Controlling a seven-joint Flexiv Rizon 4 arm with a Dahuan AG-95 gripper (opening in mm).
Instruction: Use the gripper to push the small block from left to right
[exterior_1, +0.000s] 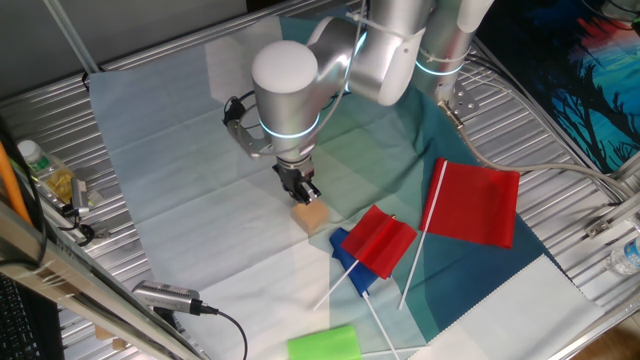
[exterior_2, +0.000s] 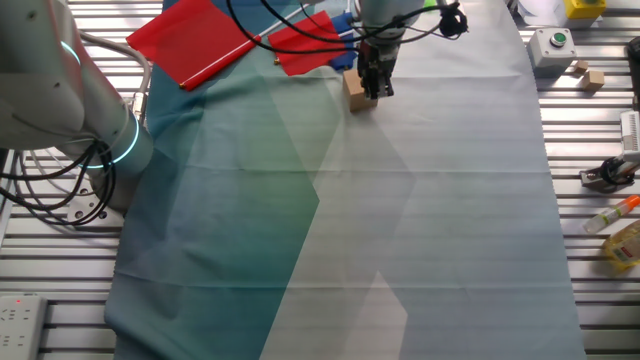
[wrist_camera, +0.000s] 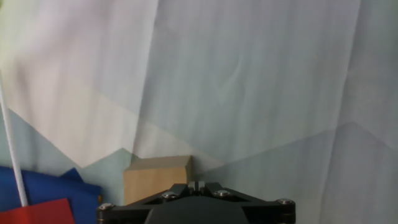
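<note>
The small block (exterior_1: 311, 216) is a light-brown wooden cube on the pale cloth. It also shows in the other fixed view (exterior_2: 354, 91) and in the hand view (wrist_camera: 155, 179). My gripper (exterior_1: 304, 192) is low over the cloth, its black fingers pressed together and touching the block's side. In the other fixed view the gripper (exterior_2: 378, 88) stands right beside the block. In the hand view the gripper (wrist_camera: 196, 185) has its two pads meeting with nothing between them, and the block lies just to its left.
Small red and blue flags (exterior_1: 375, 243) lie close beyond the block. A larger red flag (exterior_1: 478, 202) lies farther right. A green flag (exterior_1: 323, 344) lies at the front edge. The base of my silver arm (exterior_2: 60, 90) stands at the table's side.
</note>
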